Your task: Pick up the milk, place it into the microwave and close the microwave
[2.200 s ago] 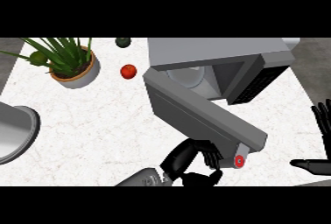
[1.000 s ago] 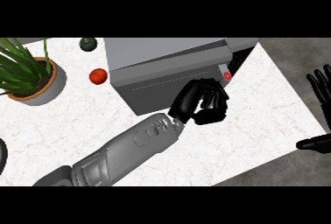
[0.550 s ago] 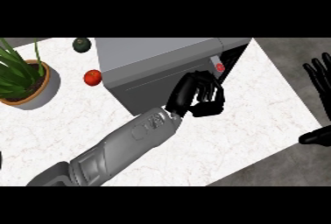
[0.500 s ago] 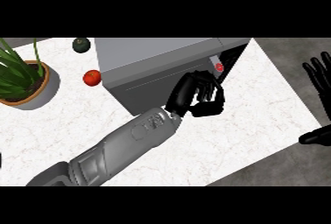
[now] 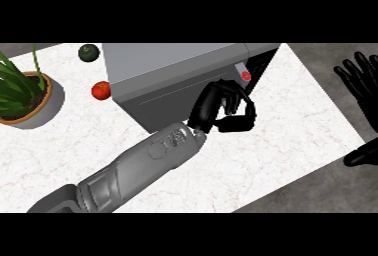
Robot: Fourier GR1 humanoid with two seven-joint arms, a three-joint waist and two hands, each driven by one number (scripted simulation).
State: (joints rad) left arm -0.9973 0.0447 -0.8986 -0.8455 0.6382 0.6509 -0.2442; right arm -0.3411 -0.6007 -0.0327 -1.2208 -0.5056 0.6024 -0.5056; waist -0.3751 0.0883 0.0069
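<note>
Nearly closed, the microwave (image 5: 177,62) has the left hand (image 5: 221,107) at its door (image 5: 166,102)

Its fingers are curled and hold nothing, set against the grey door front near the middle of the view; the black control panel shows at the door's 1 o'clock end. The milk is out of sight. The right hand (image 5: 363,82) rests open, fingers up, at 3 o'clock beyond the tabletop (image 5: 280,132). A potted plant (image 5: 26,97) stands at 9 o'clock

— Where do we see the microwave (image 5: 177,57)?
— Upper centre: a grey box, its door (image 5: 166,100) nearly closed, with a black control panel at its right.
— And the milk (image 5: 244,75)?
— It is out of sight.
</note>
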